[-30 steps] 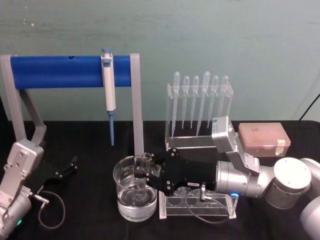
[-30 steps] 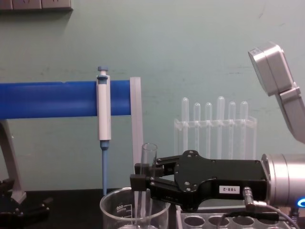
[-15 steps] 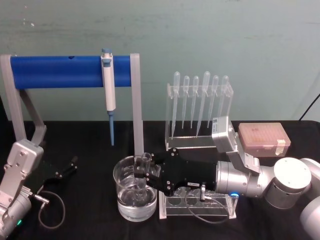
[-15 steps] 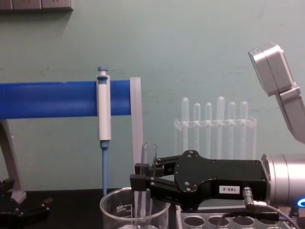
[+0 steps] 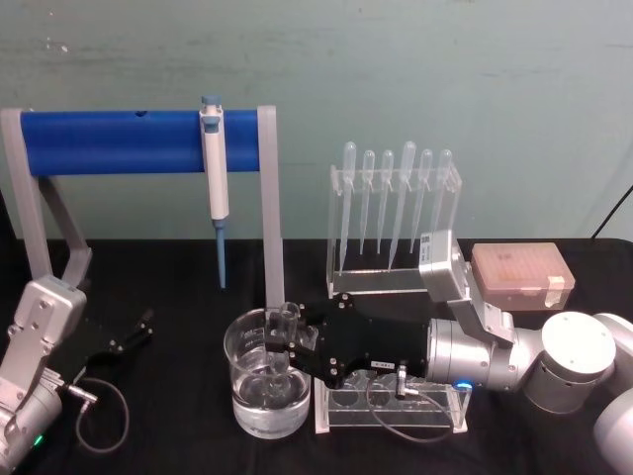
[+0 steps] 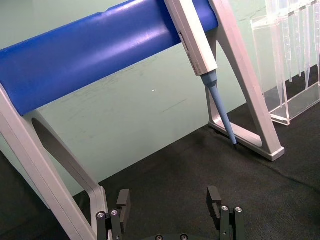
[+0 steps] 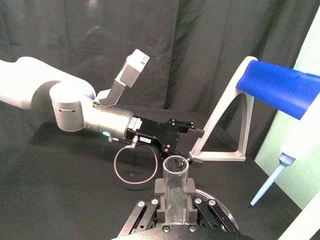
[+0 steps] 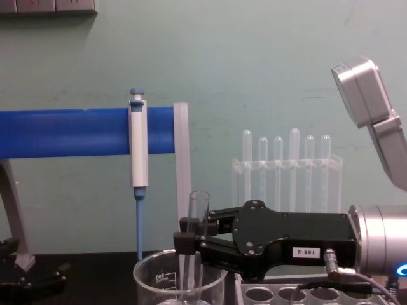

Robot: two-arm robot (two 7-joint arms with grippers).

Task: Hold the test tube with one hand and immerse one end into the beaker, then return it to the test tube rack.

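Fingers of the right gripper (image 8: 187, 232) are closed on the test tube (image 8: 199, 204), gripping it a little below the open rim. Tube upright, lower part down inside the beaker (image 8: 151, 279), which stands near the front edge of the worktop (image 5: 178, 287), about mid-width. Tube's rounded end is hard to make out through the glass in the head view. Chest view cuts off the beaker's base, so depth cannot be told. Test tube rack (image 5: 445, 416) sits just beside the beaker on the side toward the right edge, partly hidden under the right arm. Left gripper (image 6: 169, 205) is low at the front-left corner, fingers spread wide, holding nothing.
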